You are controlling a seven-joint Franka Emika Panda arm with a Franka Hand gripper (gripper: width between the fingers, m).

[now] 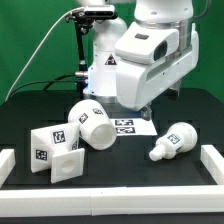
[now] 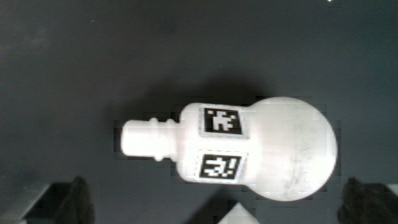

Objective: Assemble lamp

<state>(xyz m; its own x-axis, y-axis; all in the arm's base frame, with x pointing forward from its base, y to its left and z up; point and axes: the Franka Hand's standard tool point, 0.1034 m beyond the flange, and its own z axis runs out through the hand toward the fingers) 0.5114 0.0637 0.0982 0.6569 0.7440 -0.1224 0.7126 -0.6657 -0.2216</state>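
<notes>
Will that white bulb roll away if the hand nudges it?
Likely: the bulb lies on its side, so it may roll, curving toward the narrower neck. It looks rigid and matte, probably not slippery.

bulb lying down, shade tipped beside base

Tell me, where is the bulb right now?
The bulb lies on its side on the black table at the exterior view's right, just right of the marker board, well apart from the shade and base at the left.
</notes>
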